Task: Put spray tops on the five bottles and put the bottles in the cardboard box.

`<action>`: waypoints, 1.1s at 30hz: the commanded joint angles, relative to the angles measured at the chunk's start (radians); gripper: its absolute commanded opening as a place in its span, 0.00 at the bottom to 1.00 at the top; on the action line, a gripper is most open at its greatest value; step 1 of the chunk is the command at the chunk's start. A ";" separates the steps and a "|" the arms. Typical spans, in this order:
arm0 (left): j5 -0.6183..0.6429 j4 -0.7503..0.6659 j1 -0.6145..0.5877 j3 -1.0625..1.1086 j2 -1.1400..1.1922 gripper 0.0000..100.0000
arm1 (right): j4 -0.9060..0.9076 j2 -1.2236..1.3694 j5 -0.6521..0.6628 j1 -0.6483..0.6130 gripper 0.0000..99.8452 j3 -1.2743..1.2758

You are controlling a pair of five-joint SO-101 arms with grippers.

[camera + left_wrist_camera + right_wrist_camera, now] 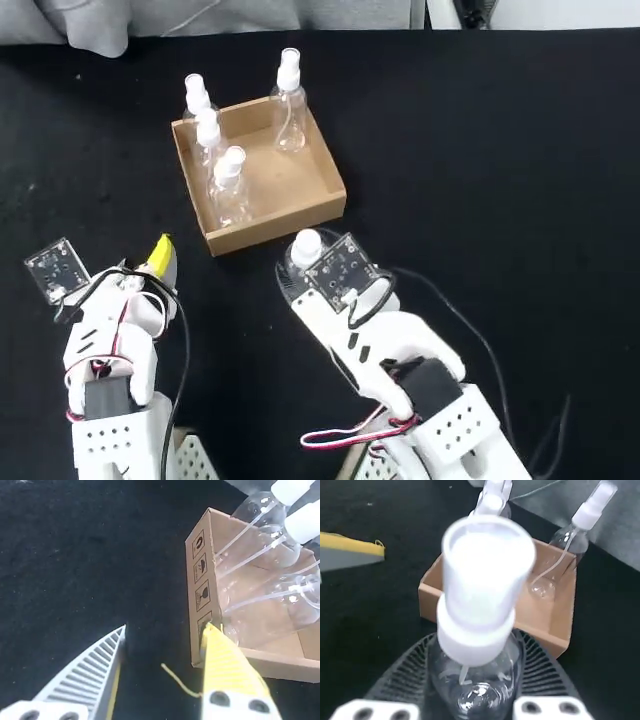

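Right wrist view, nearest first: my right pincer (475, 655) is clamped on the fifth bottle (477, 625), one finger on each side of its clear body. The bottle stands upright with its spray top (485, 575) already seated. I judge I hold it by the body so the top stays free and the bottle can go straight down into the cardboard box (270, 225). It sits just short of the box's near wall, close to the near right corner. I cannot tell whether its base rests on the black table (480, 150) or hangs above it. My right arm stretches forward from the near edge, wrist tilted down toward the box.

My left pincer (167, 630) is spread apart and grips nothing. Its yellow finger (225, 665) lies just beside the box's near left corner, and the grey finger (95, 670) is out over the table. I take this as parking clear of the opening, so the other arm has room. That arm is drawn back and bent, pointing at the box.

Inside the box, the nearest bottle (230, 185) stands by the left wall, with two more behind it. The farthest bottle (290, 110) stands in the far corner. All four are capped, so only this last placement seems left.
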 commanded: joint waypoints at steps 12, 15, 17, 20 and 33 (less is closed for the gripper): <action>-0.003 -0.023 -0.071 0.025 -0.012 0.23 | 0.025 0.125 0.000 0.031 0.10 -0.351; -0.003 -0.023 -0.070 0.025 -0.012 0.23 | 0.025 0.243 0.000 0.032 0.10 -0.446; -0.003 -0.023 -0.073 0.025 -0.012 0.23 | 0.023 0.311 0.000 0.032 0.10 -0.506; -0.003 -0.023 -0.073 0.025 -0.012 0.23 | -0.017 0.406 -0.008 0.057 0.10 -0.575; -0.003 -0.021 -0.074 0.025 -0.011 0.23 | -0.436 0.771 -0.009 0.173 0.10 -0.590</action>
